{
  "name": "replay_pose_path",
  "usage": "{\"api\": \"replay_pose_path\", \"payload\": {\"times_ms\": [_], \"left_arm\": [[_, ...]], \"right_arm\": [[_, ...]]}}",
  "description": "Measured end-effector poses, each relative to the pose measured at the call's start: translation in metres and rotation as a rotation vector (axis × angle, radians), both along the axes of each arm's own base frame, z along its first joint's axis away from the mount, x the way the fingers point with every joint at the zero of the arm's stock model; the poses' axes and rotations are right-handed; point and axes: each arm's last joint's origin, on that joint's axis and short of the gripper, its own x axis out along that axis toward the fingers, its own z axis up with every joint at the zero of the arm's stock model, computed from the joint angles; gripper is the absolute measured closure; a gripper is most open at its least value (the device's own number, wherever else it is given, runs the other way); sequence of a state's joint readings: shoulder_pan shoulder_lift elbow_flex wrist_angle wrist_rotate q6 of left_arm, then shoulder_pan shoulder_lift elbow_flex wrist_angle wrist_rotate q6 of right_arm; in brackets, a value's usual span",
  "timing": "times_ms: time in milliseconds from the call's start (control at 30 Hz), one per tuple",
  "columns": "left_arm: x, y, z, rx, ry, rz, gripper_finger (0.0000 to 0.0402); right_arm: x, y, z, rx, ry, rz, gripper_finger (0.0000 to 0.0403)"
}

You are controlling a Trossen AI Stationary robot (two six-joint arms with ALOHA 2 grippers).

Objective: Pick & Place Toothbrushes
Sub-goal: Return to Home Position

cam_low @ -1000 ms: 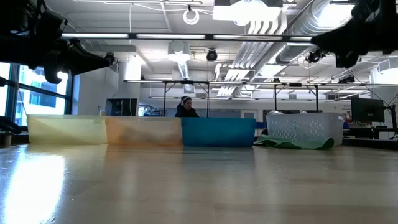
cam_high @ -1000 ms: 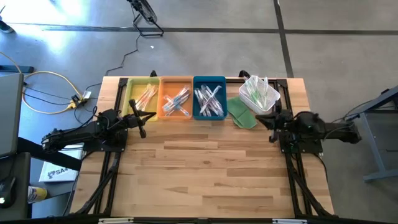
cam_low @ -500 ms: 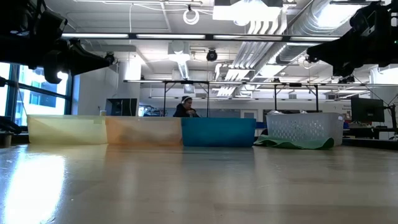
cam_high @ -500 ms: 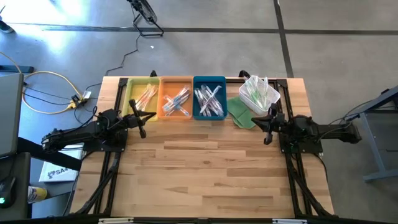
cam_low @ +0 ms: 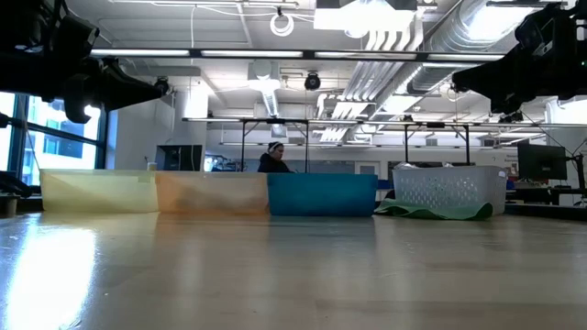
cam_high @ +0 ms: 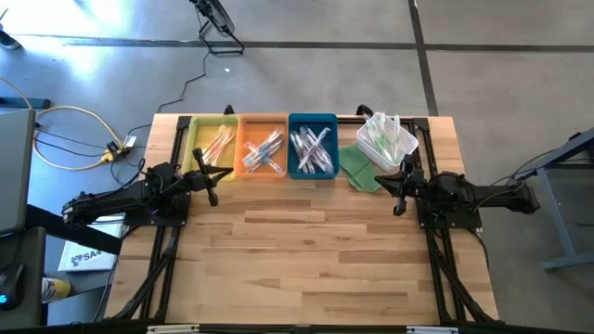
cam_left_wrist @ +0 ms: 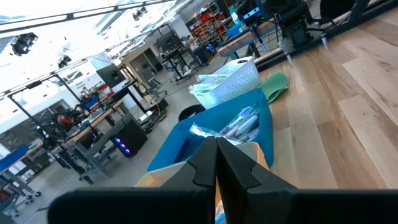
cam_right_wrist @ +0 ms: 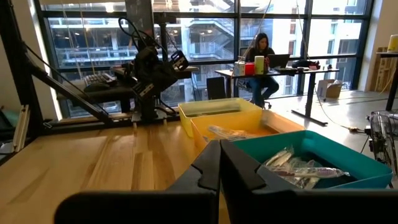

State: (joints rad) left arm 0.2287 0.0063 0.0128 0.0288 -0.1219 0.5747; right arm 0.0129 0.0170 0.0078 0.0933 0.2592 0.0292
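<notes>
Slim black jointed arms [cam_high: 111,199] (angular links), dark fingers [cam_left_wrist: 202,167].

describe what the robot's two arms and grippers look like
The left arm and right arm are both black: slim straight links joined by bulkier rounded housings. The left gripper and right gripper each carry two dark, flat fingers that taper to narrow tips. Small pale markings and loose cables show on them.

Your left gripper [cam_high: 214,178] is held aloft, fingers [cam_left_wrist: 202,168] pressed tight together, with your left arm [cam_high: 121,199] stretched low behind its wrist. Your right gripper [cam_high: 399,186] faces it from well apart, fingers [cam_right_wrist: 208,168] likewise pressed together, your right arm [cam_high: 492,197] folded behind.
</notes>
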Motion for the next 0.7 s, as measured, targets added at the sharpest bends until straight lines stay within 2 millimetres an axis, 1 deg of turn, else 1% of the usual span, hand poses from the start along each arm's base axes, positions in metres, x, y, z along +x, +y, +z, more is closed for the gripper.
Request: {"api": "replay_pose_path", "payload": {"times_ms": [467, 633, 700], "left_arm": [[0.0, 0.0, 0.0, -0.002, -0.001, 0.0, 0.0401], [0.0001, -0.0009, 0.0034, -0.068, -0.061, -0.034, 0.0401], [0.0002, -0.0009, 0.0016, -0.069, -0.042, -0.034, 0.0401]], "right_arm": [[0.0001, 0.0, -0.0003, 0.0, 0.002, 0.0, 0.0401], [0.0001, 0.0, -0.0003, 0.0, 0.002, 0.0, 0.0401], [0.0001, 0.0, -0.0005, 0.0, 0.002, 0.0, 0.0401]]}}
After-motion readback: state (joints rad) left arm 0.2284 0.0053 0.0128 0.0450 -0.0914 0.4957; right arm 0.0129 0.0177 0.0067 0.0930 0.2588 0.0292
